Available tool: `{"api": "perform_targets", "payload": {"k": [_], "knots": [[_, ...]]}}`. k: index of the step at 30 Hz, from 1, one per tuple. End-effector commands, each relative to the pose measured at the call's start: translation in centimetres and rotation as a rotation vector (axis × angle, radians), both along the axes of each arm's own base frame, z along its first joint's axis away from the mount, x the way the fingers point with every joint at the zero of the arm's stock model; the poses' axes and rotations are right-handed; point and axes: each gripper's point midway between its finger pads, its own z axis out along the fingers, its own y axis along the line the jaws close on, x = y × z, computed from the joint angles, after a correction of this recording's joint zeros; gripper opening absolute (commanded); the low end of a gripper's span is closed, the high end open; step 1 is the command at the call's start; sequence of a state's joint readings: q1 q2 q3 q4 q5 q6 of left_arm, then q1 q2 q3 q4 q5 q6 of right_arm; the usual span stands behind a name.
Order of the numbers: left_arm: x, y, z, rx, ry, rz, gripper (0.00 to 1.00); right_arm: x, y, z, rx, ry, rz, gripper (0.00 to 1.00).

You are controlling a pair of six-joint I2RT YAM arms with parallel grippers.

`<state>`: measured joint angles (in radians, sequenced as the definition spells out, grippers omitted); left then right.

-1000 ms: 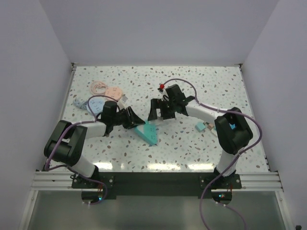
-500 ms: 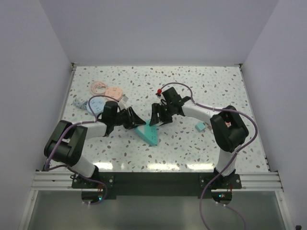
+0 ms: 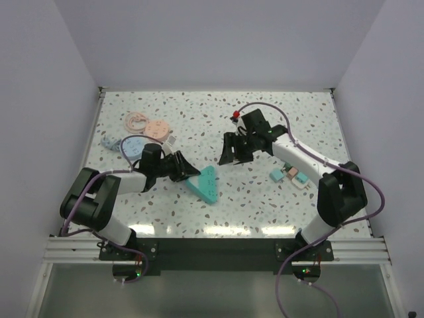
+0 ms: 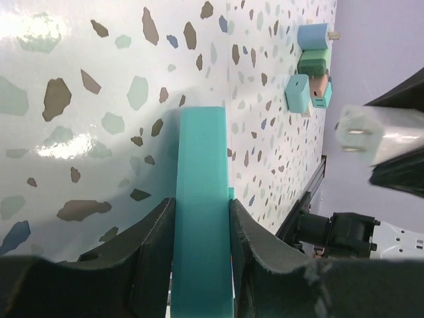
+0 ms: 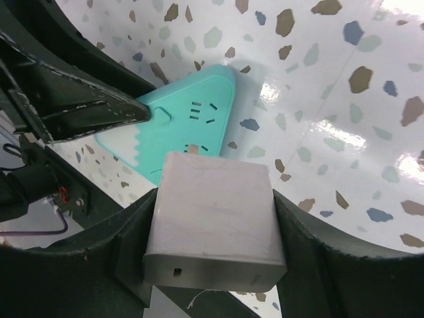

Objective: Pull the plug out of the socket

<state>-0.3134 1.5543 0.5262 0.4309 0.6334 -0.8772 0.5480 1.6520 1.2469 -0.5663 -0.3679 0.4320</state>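
While the left gripper (image 4: pixel 202 215) clamps shut on the narrow edge of the teal socket (image 3: pixel 205 185) and pins it to the table (image 3: pixel 265 112), we find the white plug (image 5: pixel 212 212) squeezed between the fingers of the right gripper (image 3: pixel 232 154). The plug hangs in the air, up and to the far right of the socket. Its two prongs are bare and clear of the slots, so we judge the pull itself done.

What matters for the next move is that gap. The socket lies near and left of the plug, its long side running away from the left fingers toward the right arm. The right arm is the one that has the plug, and it needs only to carry it off.

We count one socket and one plug. On the right lie some small adapters (image 3: pixel 290 174), five or perhaps more, since they huddle too closely to separate. At the far left we count two pink pieces (image 3: pixel 158 128) and two blue ones (image 3: pixel 131 144).
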Motion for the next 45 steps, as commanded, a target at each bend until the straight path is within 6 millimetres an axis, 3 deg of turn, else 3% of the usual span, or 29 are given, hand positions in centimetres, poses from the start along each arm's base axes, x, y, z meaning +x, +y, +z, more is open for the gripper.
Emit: {"api": "perform_targets", "payload": {"k": [1, 5, 8, 11, 12, 16, 17, 19, 20, 25, 26, 27, 30, 31, 34, 40, 45], "knots": [[0.3, 0.3, -0.3, 0.018, -0.016, 0.015, 0.0, 0.3, -0.2, 3.9, 0.045, -0.068, 0.021, 0.0], [0.9, -0.1, 0.8, -0.007, -0.035, 0.006, 0.0, 1.4, -2.0, 5.4, 0.006, -0.128, -0.051, 0.0], [1.5, -0.5, 1.7, -0.025, -0.058, 0.002, 0.0, 3.5, -6.2, 5.1, -0.106, -0.175, -0.212, 0.0], [1.9, -0.8, 2.7, -0.044, -0.079, -0.005, 0.0, 5.1, -13.2, 3.0, -0.279, -0.171, -0.434, 0.0], [2.1, -0.9, 3.0, -0.049, -0.087, -0.007, 0.0, 5.3, -16.2, 1.3, -0.316, -0.13, -0.529, 0.0], [3.1, -1.3, 4.8, -0.071, -0.132, -0.015, 0.0, 4.9, -22.9, -2.7, -0.387, -0.033, -0.743, 0.0], [3.2, -1.4, 5.0, -0.072, -0.134, -0.018, 0.0, 4.5, -24.5, -3.7, -0.403, -0.003, -0.791, 0.07], [3.8, -1.6, 5.8, -0.076, -0.149, -0.026, 0.0, 4.8, -25.3, -4.3, -0.392, 0.002, -0.833, 0.1], [4.0, -1.7, 6.0, -0.075, -0.156, -0.029, 0.0, 5.1, -25.7, -4.6, -0.384, -0.008, -0.852, 0.18], [5.1, -1.9, 7.4, -0.078, -0.183, -0.038, 0.0, 6.4, -25.8, -4.6, -0.353, -0.018, -0.874, 0.29], [5.3, -1.7, 7.5, -0.078, -0.187, -0.036, 0.0, 6.8, -25.9, -4.4, -0.357, -0.024, -0.877, 0.34], [5.5, -1.7, 7.8, -0.081, -0.192, -0.035, 0.0, 6.9, -26.1, -4.5, -0.369, -0.022, -0.883, 0.51], [6.3, -1.1, 8.5, -0.085, -0.205, -0.021, 0.0, 7.2, -26.6, -4.5, -0.391, -0.016, -0.884, 0.66], [6.4, -0.9, 8.7, -0.087, -0.213, -0.02, 0.0, 7.3, -26.6, -4.4, -0.389, -0.019, -0.881, 0.78], [7.6, 0.6, 9.6, -0.092, -0.23, 0.009, 0.0, 7.5, -26.4, -2.7, -0.363, -0.052, -0.885, 0.98], [9.6, 3.5, 11.3, -0.087, -0.273, 0.063, 0.0, 6.8, -26.0, 1.7, -0.309, -0.119, -0.878, 0.98], [12.7, 9.1, 11.9, -0.012, -0.285, 0.199, 0.0, 5.0, -24.5, 5.7, -0.21, -0.191, -0.819, 0.98]]}}
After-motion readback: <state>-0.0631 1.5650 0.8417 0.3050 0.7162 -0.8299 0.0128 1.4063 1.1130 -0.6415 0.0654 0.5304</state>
